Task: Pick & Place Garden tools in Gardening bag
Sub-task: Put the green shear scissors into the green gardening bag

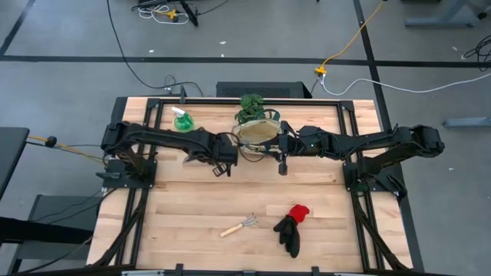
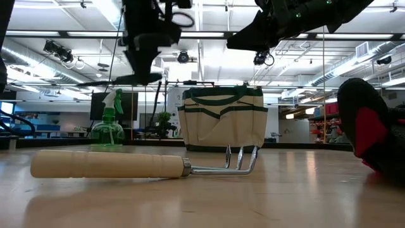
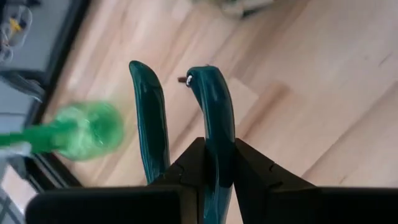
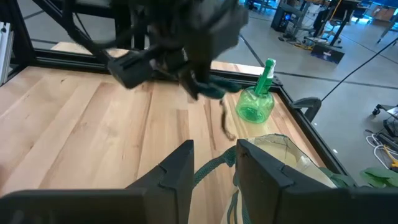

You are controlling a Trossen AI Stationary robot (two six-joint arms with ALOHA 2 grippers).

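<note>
We judge the shears step in hand: our left end effector (image 1: 224, 162) is clenched on the shears (image 3: 208, 118), their dark-green handles sticking out past its fingers, raised off the table (image 1: 192, 207) just beside the bag (image 1: 257, 133). Our right end effector (image 1: 282, 152) hovers part open above the bag, holding nothing. Next, carry the shears over the opening and release. The bottle (image 1: 182, 120), rake (image 1: 239, 225) and gloves (image 1: 293, 226) wait on the table.
</note>
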